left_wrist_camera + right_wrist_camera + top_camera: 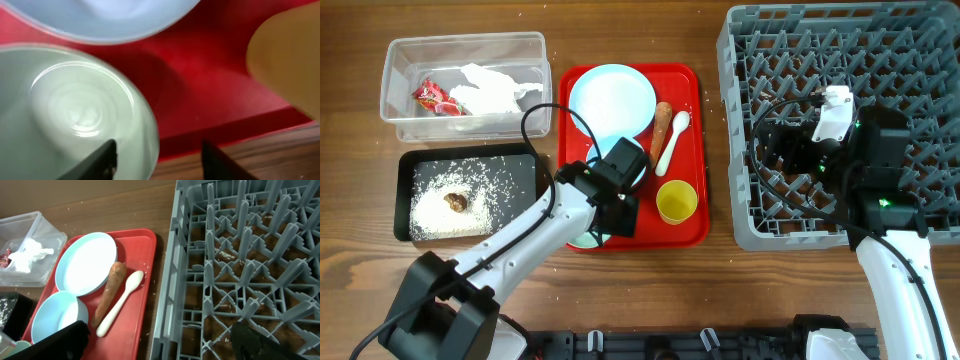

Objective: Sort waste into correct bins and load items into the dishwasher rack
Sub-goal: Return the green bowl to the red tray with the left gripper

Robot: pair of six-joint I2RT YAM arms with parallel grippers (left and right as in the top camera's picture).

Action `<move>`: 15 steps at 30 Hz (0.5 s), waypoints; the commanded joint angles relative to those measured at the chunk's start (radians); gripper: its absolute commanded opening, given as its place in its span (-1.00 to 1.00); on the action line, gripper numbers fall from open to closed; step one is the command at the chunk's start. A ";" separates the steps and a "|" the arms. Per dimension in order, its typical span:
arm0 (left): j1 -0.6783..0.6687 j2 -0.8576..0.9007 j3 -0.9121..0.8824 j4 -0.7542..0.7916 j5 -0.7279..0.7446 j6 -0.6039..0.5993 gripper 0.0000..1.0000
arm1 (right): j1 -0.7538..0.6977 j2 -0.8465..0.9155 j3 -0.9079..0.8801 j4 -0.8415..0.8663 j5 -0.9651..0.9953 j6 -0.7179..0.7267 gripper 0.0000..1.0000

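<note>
L jaws spread, straddling bowl [75, 110] rim on red tray [200, 90]; R jaws spread over rack [240, 255].

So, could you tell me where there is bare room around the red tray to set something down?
Bare table lies past the red tray's far edge, between the clear tub and the dishwasher rack; a narrow strip also separates tray and rack. The tray itself is crowded: plate, carrot, spoon, yellow cup, bowl.
</note>
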 commanded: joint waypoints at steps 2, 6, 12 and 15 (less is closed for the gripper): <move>-0.001 0.004 0.194 -0.111 0.011 0.004 0.25 | 0.005 0.001 0.021 0.010 0.002 0.014 1.00; 0.000 0.004 0.353 -0.114 0.011 0.018 0.55 | 0.005 0.001 0.021 0.024 0.002 0.049 0.99; 0.133 0.140 0.662 -0.085 0.019 0.156 0.61 | 0.005 0.001 0.021 0.063 0.003 0.069 1.00; 0.148 0.397 0.909 -0.104 -0.011 0.217 0.57 | 0.005 0.001 0.021 0.054 0.003 0.066 1.00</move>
